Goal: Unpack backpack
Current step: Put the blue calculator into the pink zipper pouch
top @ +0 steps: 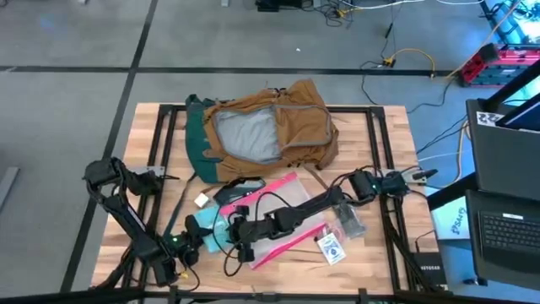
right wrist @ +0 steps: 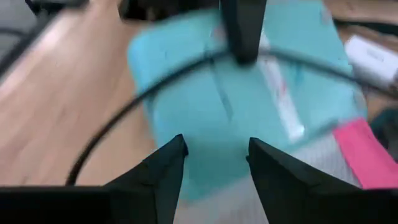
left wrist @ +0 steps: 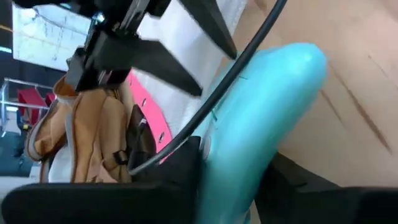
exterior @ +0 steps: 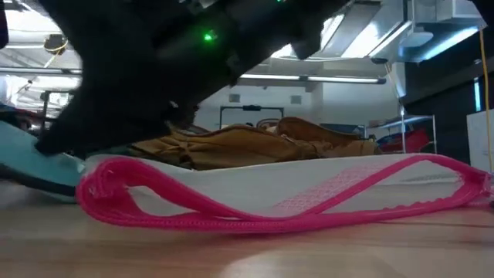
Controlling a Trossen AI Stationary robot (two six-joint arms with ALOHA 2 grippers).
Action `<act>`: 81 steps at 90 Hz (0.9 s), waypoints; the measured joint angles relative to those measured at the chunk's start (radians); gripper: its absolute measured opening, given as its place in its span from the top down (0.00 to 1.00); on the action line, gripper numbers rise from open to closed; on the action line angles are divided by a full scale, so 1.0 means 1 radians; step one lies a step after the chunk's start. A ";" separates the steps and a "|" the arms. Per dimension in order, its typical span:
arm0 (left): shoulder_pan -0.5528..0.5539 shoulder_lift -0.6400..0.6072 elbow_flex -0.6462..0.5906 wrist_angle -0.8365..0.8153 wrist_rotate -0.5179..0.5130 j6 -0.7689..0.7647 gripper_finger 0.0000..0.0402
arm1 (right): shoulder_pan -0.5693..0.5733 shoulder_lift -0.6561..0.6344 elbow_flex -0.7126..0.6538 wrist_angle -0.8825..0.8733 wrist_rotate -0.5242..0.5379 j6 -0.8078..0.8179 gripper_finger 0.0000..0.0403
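Right arm: reaches from its base at the table's right edge across the middle toward the front-left, lying low over the pink-edged clear pouch (top: 274,215). The right gripper (top: 239,230) sits near the pouch's left end. In the right wrist view its two dark fingers (right wrist: 163,171) stand apart with nothing between them, hovering over the teal pouch (right wrist: 249,99); a black cable crosses in front.

Left arm: base at the table's left edge, elbow folded up and back toward the left edge, forearm coming down to the front. The left gripper (top: 192,245) is low at the teal pouch (top: 205,228). In the left wrist view the teal pouch (left wrist: 261,118) lies right at the left gripper's dark parts, but the fingertips are not visible, so I cannot tell whether it grips or is released.

Backpack (top: 266,131): lies at the table's rear edge, about centre, opened flat with grey lining up and its dark green panel toward the left. Neither gripper touches it.

View differences: the high view alone shows both arm poses and small items near the front-right, including a card (top: 331,247). The low view shows the pink zip edge (exterior: 255,208) of the clear pouch standing up from the tabletop with the tan backpack (exterior: 255,143) behind it. The left wrist view shows the right gripper's fingers (left wrist: 168,59) above the pink edge.
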 joint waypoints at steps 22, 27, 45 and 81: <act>-0.004 -0.005 0.156 -0.149 0.107 -0.024 0.79 | 0.018 -0.045 0.000 -0.151 0.117 0.003 0.59; -0.010 -0.005 0.192 -0.183 0.141 -0.023 0.79 | 0.019 -0.047 0.000 -0.159 0.130 0.004 0.59; -0.057 -0.005 0.347 -0.389 0.160 -0.067 0.80 | 0.029 -0.049 0.000 -0.157 0.146 0.003 0.59; -0.167 -0.005 0.521 -0.721 -0.014 -0.249 0.80 | 0.029 -0.055 0.002 -0.149 0.152 0.003 0.59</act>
